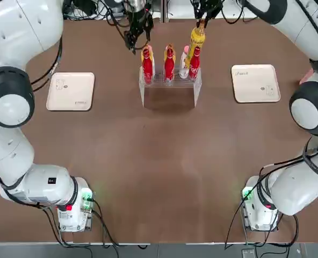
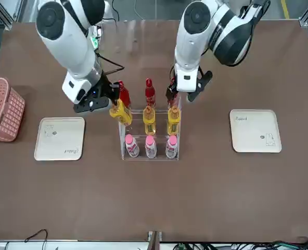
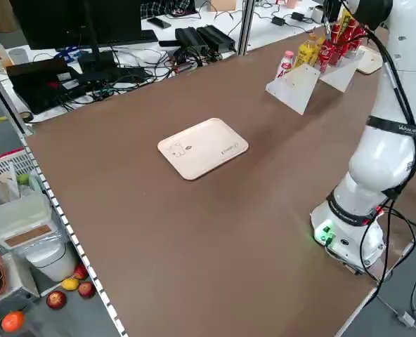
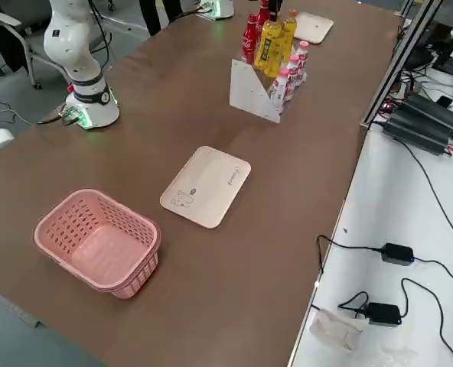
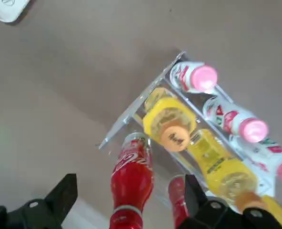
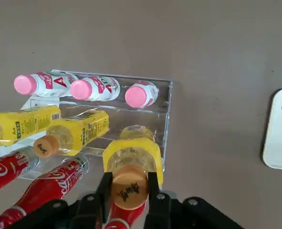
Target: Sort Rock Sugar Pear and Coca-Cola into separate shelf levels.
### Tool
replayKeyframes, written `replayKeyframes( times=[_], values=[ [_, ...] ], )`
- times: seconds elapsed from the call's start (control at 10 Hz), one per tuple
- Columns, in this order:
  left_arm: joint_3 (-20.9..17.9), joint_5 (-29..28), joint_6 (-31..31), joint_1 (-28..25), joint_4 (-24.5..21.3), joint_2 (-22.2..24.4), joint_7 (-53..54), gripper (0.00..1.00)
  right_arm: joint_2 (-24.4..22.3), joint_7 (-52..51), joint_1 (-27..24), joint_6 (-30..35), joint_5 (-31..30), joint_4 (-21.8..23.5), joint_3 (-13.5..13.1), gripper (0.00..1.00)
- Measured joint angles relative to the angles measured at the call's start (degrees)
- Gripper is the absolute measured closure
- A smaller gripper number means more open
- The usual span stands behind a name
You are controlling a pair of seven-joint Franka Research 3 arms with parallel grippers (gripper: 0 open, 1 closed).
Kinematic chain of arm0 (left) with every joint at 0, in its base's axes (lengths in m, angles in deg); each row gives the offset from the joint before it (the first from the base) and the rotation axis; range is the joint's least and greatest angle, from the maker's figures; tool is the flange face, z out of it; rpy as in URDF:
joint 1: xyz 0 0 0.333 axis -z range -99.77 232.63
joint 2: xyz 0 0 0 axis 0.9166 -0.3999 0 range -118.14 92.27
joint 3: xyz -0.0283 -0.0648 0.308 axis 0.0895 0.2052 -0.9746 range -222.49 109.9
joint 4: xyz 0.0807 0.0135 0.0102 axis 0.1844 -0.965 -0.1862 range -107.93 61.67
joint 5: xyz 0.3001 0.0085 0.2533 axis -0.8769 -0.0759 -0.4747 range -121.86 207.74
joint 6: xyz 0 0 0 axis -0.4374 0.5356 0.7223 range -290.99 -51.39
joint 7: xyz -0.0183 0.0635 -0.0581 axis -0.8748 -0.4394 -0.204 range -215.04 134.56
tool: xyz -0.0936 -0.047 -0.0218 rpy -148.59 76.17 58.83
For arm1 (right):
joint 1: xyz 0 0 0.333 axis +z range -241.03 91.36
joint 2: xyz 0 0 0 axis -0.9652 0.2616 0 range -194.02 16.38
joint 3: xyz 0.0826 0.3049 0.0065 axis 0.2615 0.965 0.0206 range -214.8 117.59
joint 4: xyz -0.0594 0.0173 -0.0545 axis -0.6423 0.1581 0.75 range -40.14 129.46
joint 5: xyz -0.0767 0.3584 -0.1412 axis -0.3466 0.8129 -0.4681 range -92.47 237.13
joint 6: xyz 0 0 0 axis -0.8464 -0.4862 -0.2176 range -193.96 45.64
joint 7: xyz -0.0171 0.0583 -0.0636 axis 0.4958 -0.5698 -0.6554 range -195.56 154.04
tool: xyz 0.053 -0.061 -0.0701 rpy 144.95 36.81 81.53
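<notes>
To the left, we have a beige tray (image 1: 70, 91) lying flat on the table, between the left arm and the stand. Next comes our left gripper (image 5: 131, 180), its pincer wide apart and clamped on nothing, at the upper part of the leftmost Coca-Cola (image 1: 147, 69), near the stand's left end.

The clear acrylic stand (image 2: 124, 148) sits toward the table's far edge, about midway between the left and right trays. Along its side nearest our bases we see three Coca-Cola bottles in a row, left, middle and right. Behind the left and middle ones stand two Rock Sugar Pear bottles (image 2: 149, 121), with three pink-capped bottles (image 2: 151, 147) in the outermost row, on the far side.

At the stand's right end, our right gripper (image 6: 130, 177) has its pincer clamped on a third yellow bottle (image 2: 122, 113), just below its orange cap. We hold that one tilted, behind the rightmost Coca-Cola; whether its base touches the stand we cannot tell.

Farther right lies a second beige tray (image 1: 255, 83), and by the table's right edge is a pink basket (image 4: 98, 241).
</notes>
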Motion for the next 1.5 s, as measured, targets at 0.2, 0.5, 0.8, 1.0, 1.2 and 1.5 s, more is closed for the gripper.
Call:
replayKeyframes(
  times=[0.2,0.5,0.8,1.0,1.2,1.5],
  values=[
    [0.0,0.0,5.4,-4.6,4.0,2.1,5.3,0.01,0.2,0.7,0.3,0.0,-0.3,-0.1,-0.1,0.66],
    [-0.1,1.4,8.3,-15.0,6.2,5.6,17.6,0.01,1.1,1.0,1.1,-2.0,-1.7,1.6,-0.1,0.66],
    [-0.4,1.7,9.2,-24.4,5.9,5.6,33.9,0.00,2.4,1.8,1.3,-3.8,-2.3,3.1,-0.1,0.66],
    [-0.5,1.8,9.4,-29.3,5.8,5.4,44.9,0.00,2.8,2.1,1.6,-7.2,-2.4,6.4,-0.1,0.66],
    [-0.5,1.8,11.6,-32.5,5.9,5.5,53.0,0.00,3.0,3.2,2.3,-8.5,-2.6,8.0,-0.1,0.66],
    [-1.1,1.9,14.5,-37.1,6.0,5.7,65.7,0.00,3.0,4.5,2.7,-10.2,-2.6,9.3,-0.1,0.66]
  ],
)
